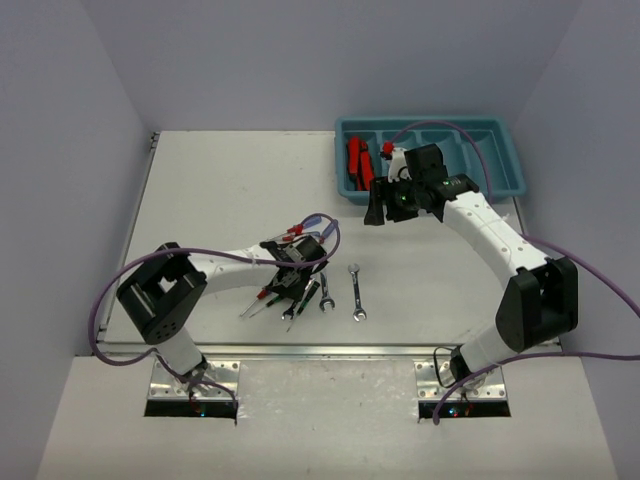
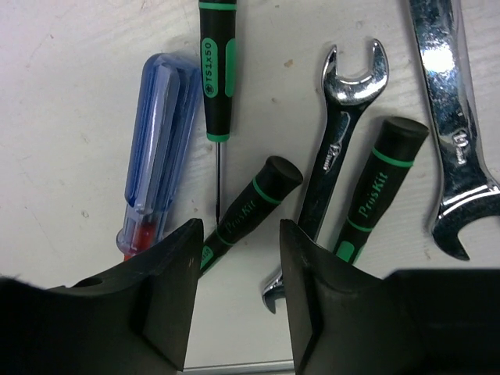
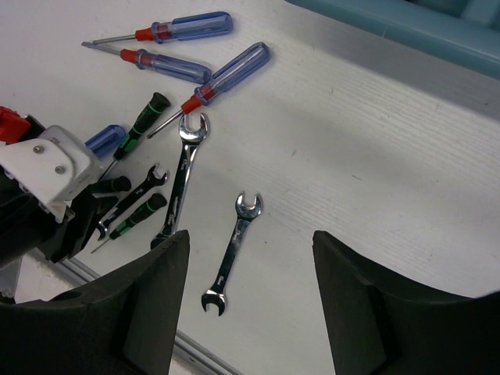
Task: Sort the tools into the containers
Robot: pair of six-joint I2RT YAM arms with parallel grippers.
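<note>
My left gripper (image 2: pixel 234 297) hangs low over a pile of tools, open by a narrow gap with part of a black-and-green screwdriver's handle between the jaws. That screwdriver (image 2: pixel 250 203) runs under its left finger. The end of a small silver wrench (image 2: pixel 340 133) shows beside the right finger. Around them lie a blue-handled screwdriver (image 2: pixel 160 148), a thin green-banded screwdriver (image 2: pixel 216 62), another black-and-green one (image 2: pixel 379 183) and a bigger wrench (image 2: pixel 453 133). My right gripper (image 3: pixel 250 297) stands partly open and empty above a lone wrench (image 3: pixel 233 262), near the teal tray (image 1: pixel 500 190). Red-and-black tools (image 1: pixel 357 163) lie in its leftmost compartment.
Three blue-handled screwdrivers (image 3: pixel 187 27) lie farther back on the white table. The table's metal front edge (image 3: pixel 117 289) runs close to the tool pile. Purple cables (image 1: pixel 320 225) loop over the left wrist. Grey walls close in the table on three sides.
</note>
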